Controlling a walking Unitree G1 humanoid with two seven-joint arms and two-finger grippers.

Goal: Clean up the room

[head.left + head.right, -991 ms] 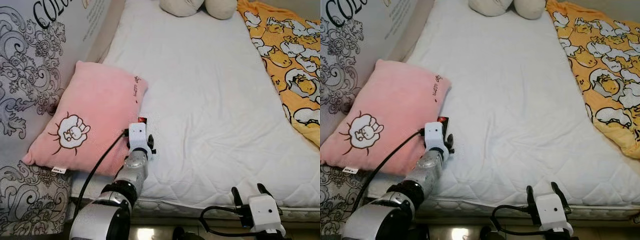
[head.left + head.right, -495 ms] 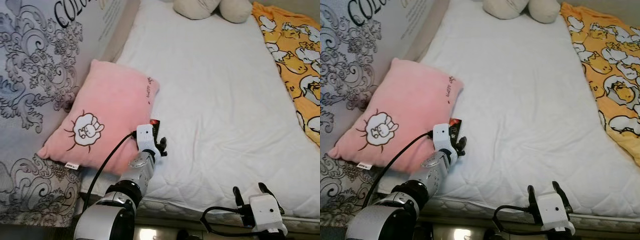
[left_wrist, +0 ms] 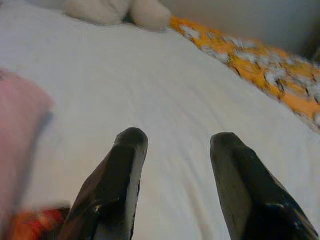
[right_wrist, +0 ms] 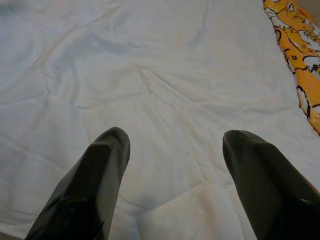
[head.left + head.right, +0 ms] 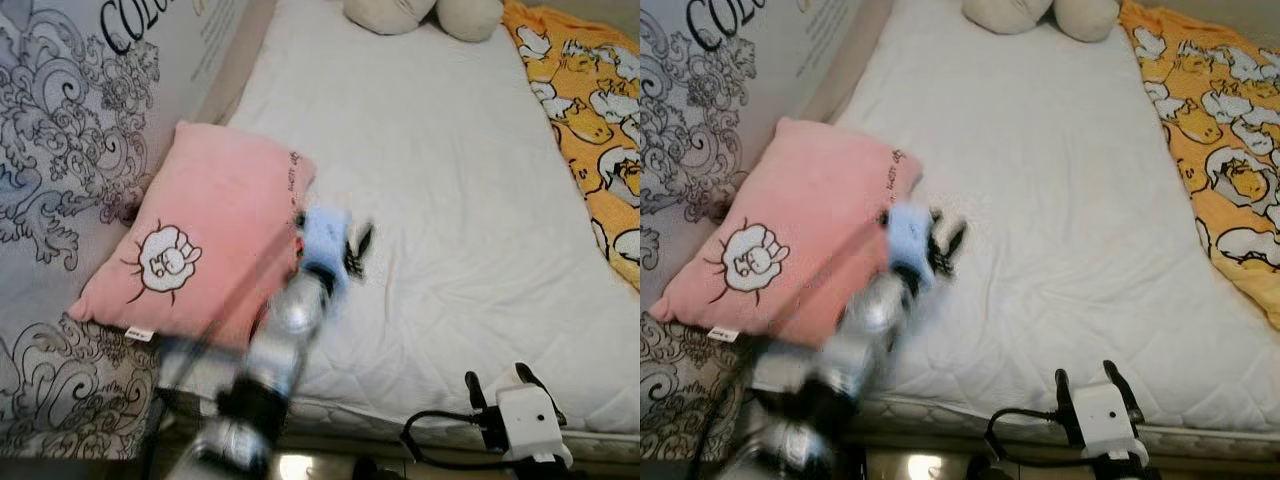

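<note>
On the left side of the white mattress (image 5: 440, 200), a pink pillow (image 5: 200, 250) lies with its far long edge leaning against a grey patterned headboard cover (image 5: 60, 150). The pillow carries a small white sheep drawing (image 5: 165, 252) near its lower corner and a little white tag at its near edge. Just beside the right edge of the pillow, the left gripper (image 5: 345, 250) is over the mattress, and it is strongly blurred in both eye views, together with its silver arm (image 5: 270, 350). In the left wrist view its two black fingers (image 3: 115, 185) stand clearly apart with nothing between them, only white sheet beyond. A small red and orange thing (image 3: 30, 225) shows at the corner of that view, next to the pink pillow edge, but it is too blurred to say what it is.

Near the front edge of the mattress, the right gripper (image 5: 505, 385) rests low, well apart from the pillow. Its fingers (image 4: 90, 185) are also spread apart and hold nothing, pointing across the quilted sheet.

At the far end of the bed sit two cream-coloured plush shapes (image 5: 420, 12). An orange blanket with white cartoon figures (image 5: 590, 110) covers the right side of the mattress.
</note>
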